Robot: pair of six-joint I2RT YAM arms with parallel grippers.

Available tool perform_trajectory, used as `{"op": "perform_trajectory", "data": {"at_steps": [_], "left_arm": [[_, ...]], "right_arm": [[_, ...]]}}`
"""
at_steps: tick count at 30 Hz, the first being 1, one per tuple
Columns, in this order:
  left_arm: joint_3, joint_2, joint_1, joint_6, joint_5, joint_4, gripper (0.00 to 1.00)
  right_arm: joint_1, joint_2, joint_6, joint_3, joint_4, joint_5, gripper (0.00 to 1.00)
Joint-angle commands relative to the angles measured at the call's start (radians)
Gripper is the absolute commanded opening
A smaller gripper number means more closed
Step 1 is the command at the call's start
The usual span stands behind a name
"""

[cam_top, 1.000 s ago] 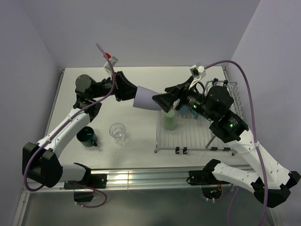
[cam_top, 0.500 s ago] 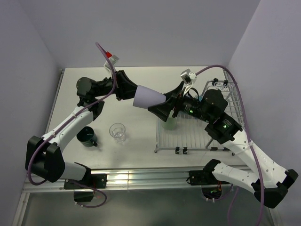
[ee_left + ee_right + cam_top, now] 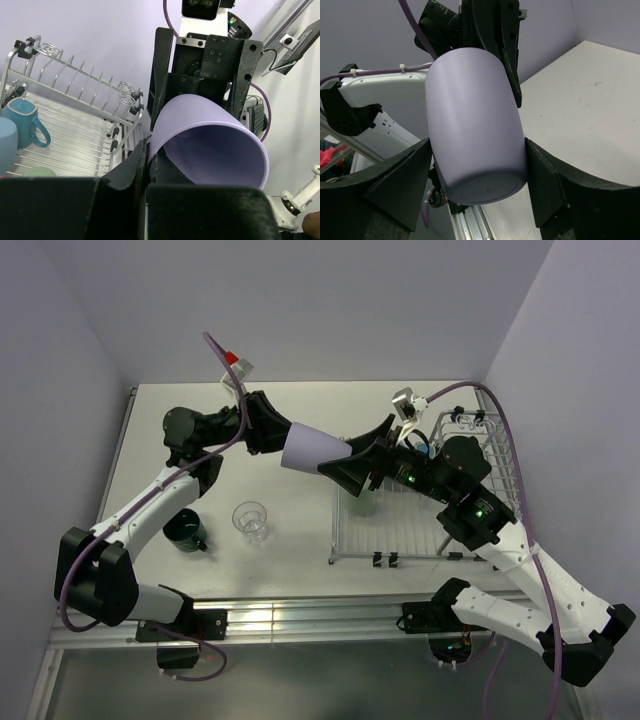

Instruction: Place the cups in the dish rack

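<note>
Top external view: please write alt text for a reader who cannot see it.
Above a white table, the left gripper holds a lavender cup in the air while the fingers of the right gripper flank its base. A wire dish rack at right holds a pale green cup; a glass tumbler and a dark green mug stand at left.

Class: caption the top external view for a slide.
Left gripper holds a lavender cup inside the jaws of the right gripper, beside the dish rack.

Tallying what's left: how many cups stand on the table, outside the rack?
2: the dark green mug near the left edge, the clear tumbler right of it. Others may be hidden.
</note>
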Motion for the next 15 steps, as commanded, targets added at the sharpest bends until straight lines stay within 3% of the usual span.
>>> {"op": "perform_trajectory", "data": {"at_steps": [1, 2, 5, 6, 7, 9, 12, 15], "left_arm": [[-0.003, 0.0, -0.009, -0.01, 0.002, 0.063, 0.0], [-0.003, 0.0, -0.009, -0.008, 0.002, 0.06, 0.0], [-0.002, 0.003, -0.008, -0.008, 0.0, 0.051, 0.09], [-0.002, 0.004, -0.008, -0.008, 0.0, 0.049, 0.2], [-0.002, 0.004, -0.009, -0.008, -0.001, 0.044, 0.25], [-0.003, -0.003, -0.009, 0.007, -0.004, 0.015, 0.4], [0.004, -0.032, -0.009, 0.073, -0.024, -0.061, 0.52], [0.021, -0.064, -0.005, 0.148, -0.061, -0.17, 0.58]], "right_arm": [[0.006, 0.005, 0.024, -0.003, 0.086, -0.025, 0.75], [0.005, 0.006, 0.024, -0.003, 0.089, -0.025, 0.72], [0.006, 0.005, 0.03, -0.009, 0.094, -0.015, 0.46], [0.005, 0.003, 0.03, -0.006, 0.092, -0.007, 0.37], [0.006, 0.0, 0.028, -0.006, 0.089, 0.01, 0.21], [0.005, -0.01, 0.019, 0.005, 0.062, 0.039, 0.05], [0.006, -0.023, 0.005, 0.023, 0.003, 0.1, 0.0], [0.006, -0.033, -0.013, 0.051, -0.07, 0.163, 0.0]]}}
